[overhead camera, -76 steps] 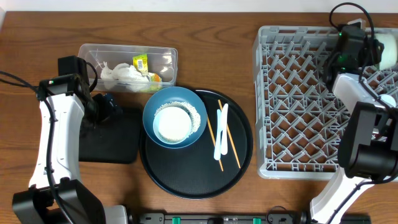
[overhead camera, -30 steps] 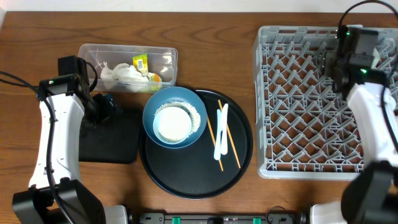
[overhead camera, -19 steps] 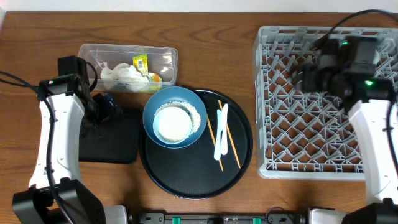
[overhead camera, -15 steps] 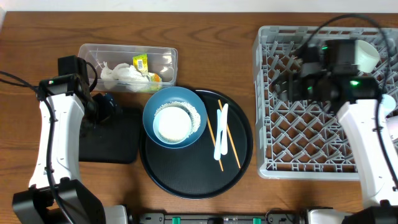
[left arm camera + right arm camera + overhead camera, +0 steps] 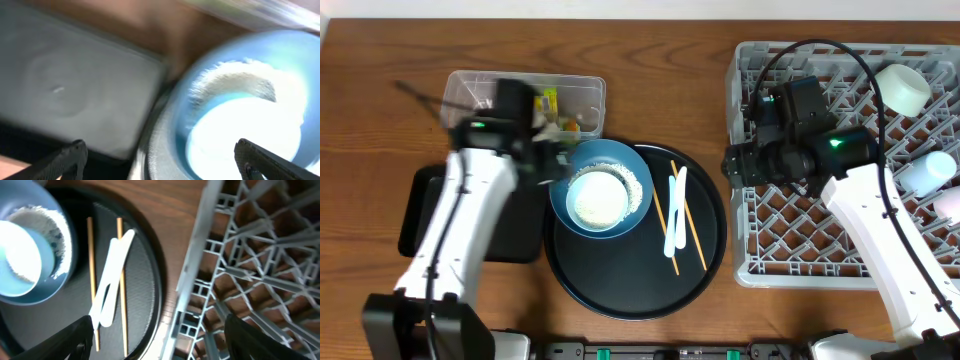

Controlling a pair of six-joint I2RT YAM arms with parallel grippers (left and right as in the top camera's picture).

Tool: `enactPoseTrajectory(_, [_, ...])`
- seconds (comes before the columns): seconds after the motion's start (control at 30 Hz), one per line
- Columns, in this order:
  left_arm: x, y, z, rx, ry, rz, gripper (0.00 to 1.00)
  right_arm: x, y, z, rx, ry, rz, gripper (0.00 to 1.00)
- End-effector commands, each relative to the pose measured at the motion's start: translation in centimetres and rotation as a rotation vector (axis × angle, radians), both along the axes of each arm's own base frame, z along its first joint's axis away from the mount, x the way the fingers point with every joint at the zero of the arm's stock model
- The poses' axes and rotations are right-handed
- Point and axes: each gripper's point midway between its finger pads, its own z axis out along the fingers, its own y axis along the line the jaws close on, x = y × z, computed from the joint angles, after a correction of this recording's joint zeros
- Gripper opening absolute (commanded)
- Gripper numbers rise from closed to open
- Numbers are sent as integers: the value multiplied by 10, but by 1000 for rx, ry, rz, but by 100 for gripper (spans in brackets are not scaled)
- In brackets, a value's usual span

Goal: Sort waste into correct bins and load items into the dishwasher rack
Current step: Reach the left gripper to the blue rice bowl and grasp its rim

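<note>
Left tool [image 5: 160, 161] by rice-lined blue bowl [image 5: 612, 150]

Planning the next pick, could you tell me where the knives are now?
Overhead, the knives lie on the round tray, alongside the chopsticks, right of the blue bowl.

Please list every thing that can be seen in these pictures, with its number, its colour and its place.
dishwasher rack: one, grey, right side of table
cups: at least two, white, in the rack's right part
round tray: one, black, centre
large bowl: one, blue, on the round tray
smaller bowl: one, pale, inside the large bowl
rice: white, around the smaller bowl
knives: two, white, on the round tray
chopsticks: two, wooden, beside the knives
tub: one, clear, upper left
wrapper: one, yellow-green, in the tub
shallow tray: one, black, left
left gripper: open, at the large bowl
right gripper: open, at the rack's left edge
</note>
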Motion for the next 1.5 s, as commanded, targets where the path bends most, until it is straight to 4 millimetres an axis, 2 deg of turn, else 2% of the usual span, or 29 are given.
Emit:
enactPoseTrajectory(0.0, [0,-38,1,-8,-29,-113,95,1,-4,2,-17,-6,-53,79])
enactPoseTrajectory(0.13, [-2,-70,-8,-22,-19,-146,95,0,-5,1,-23,-3,-55,79])
enactPoseTrajectory(0.27, [-7,-91,-24,-24,23,-151,95,-1,-8,0,-37,1,-60,79])
enactPoseTrajectory(0.6, [-11,-130,-68,1,92,-239,95,-1,-8,0,-37,3,-60,79])
enactPoseTrajectory(0.7, [-14,-136,-77,11,113,-256,91,-1,-8,0,-37,3,-60,79])
enactPoseTrajectory(1.03, [-19,-137,-103,40,176,-264,61,-1,-8,0,-38,3,-60,79])
enactPoseTrajectory(1.13, [-20,-136,-109,48,195,-264,45,-1,-8,0,-38,3,-60,78])
enactPoseTrajectory(1.23, [-20,-136,-109,47,192,-264,30,-2,-8,0,-39,5,-60,78])
enactPoseTrajectory(1.33, [-21,-136,-109,48,195,-265,21,-2,-9,0,-39,6,-60,78])
enactPoseTrajectory(1.37, [-21,-136,-109,49,197,-265,14,-2,-9,0,-39,6,-60,78])
enactPoseTrajectory(1.43, [-22,-135,-108,50,198,-265,6,-2,-9,0,-39,6,-60,78])
enactPoseTrajectory(1.47, [-22,-135,-107,49,197,-265,6,-2,-9,0,-39,6,-60,78])
